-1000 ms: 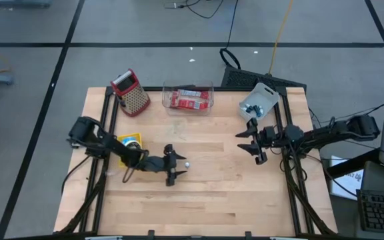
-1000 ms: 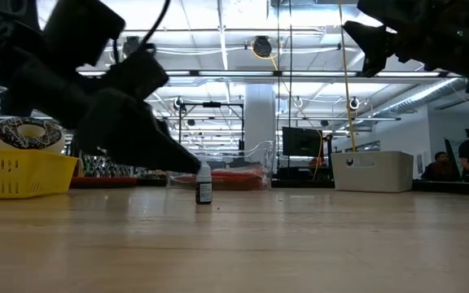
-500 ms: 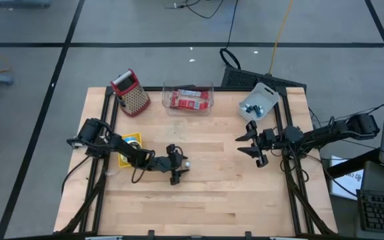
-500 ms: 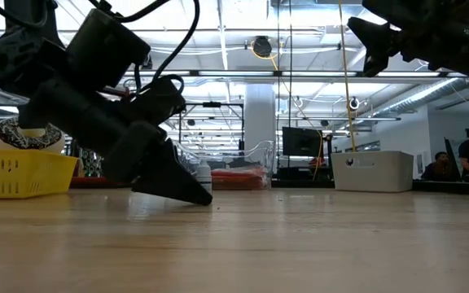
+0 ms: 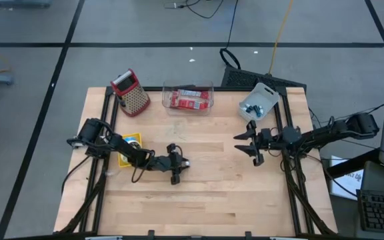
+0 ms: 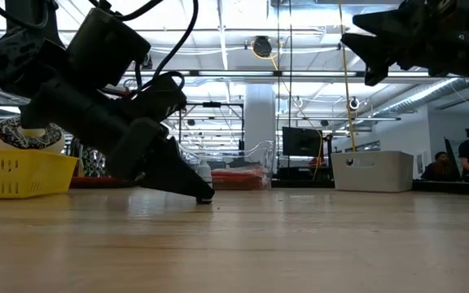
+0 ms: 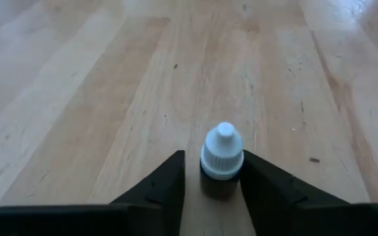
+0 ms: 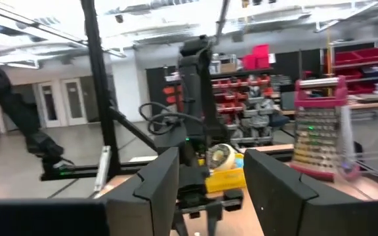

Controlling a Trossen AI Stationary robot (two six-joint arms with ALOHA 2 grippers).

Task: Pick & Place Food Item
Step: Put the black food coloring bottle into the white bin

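While the small dropper bottle [image 7: 222, 157] stands upright on the wooden table [image 5: 232, 187], a little left of the centre of the high view, the task is only at its first step. The left gripper [image 7: 214, 172] has its two dark fingers [image 7: 166, 180] on both sides of the bottle body, under the white cap. In the left wrist view they seem to touch it or nearly so, but I cannot tell if the grip is already firm. The bottle has not left the table, so the lifting, the carrying and the placing are all still to do. Where it should go the pictures do not say (possible places are the clear tray [image 5: 188, 98] at the upper middle, the white bin [image 5: 259, 101] at the upper right, or the yellow basket [image 5: 129, 143] at the left). The right gripper [image 5: 245, 141] hangs over the table at the right of the frame, holding nothing, its fingers apart.

Compared with one second ago, the left arm has stretched more to the right and come lower, and its fingers, which were wide open then, have closed in around the bottle. In the low view the bottle was standing free before; now the gripper hides most of it. The right gripper moved only slightly to the left.
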